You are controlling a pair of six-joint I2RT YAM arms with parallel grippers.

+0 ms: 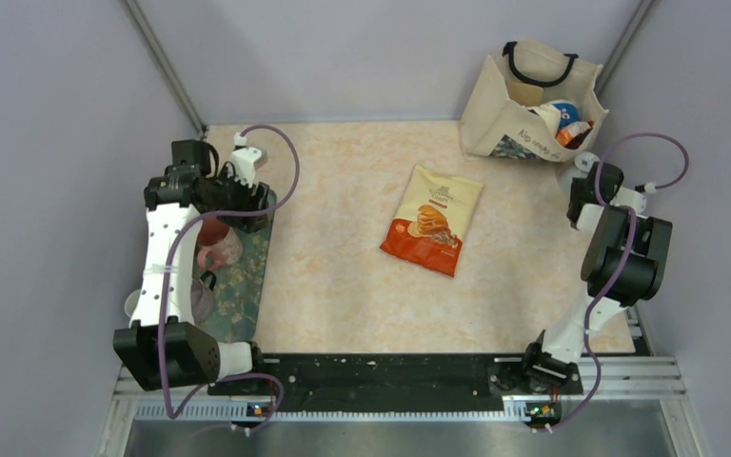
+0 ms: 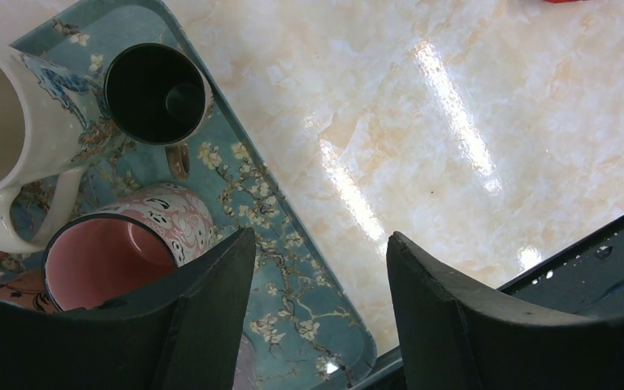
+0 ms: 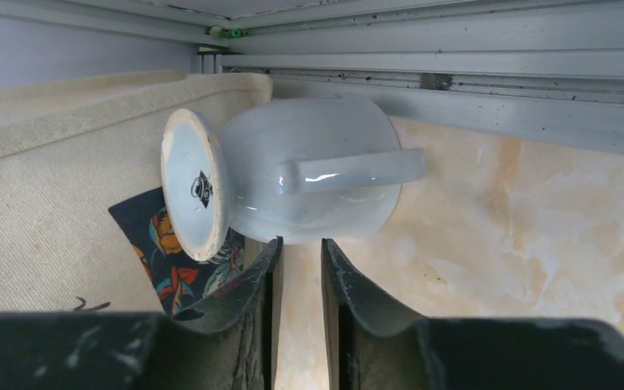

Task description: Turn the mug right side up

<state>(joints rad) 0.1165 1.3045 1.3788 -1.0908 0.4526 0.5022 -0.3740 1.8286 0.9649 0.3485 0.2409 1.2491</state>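
A white mug [image 3: 309, 175] lies on its side on the table, its base turned left and its handle facing the camera, against the cloth bag [image 3: 65, 203]. In the top view it shows as a white spot [image 1: 585, 161] at the far right. My right gripper [image 3: 301, 242] is just short of the mug's lower side; its jaws stand a narrow gap apart with only table between them. It also shows in the top view [image 1: 582, 179]. My left gripper [image 2: 321, 236] is part open and empty above the corner of the floral tray [image 2: 309, 317], far from the mug.
The tray [image 1: 250, 286] at the left holds a pink mug [image 2: 130, 244], a black cup [image 2: 158, 93] and a white floral mug [image 2: 16, 122], all upright. A red-and-yellow snack bag [image 1: 433, 219] lies mid-table. The bag [image 1: 528, 95] of groceries stands at the back right. A metal rail [image 3: 471, 97] runs behind the mug.
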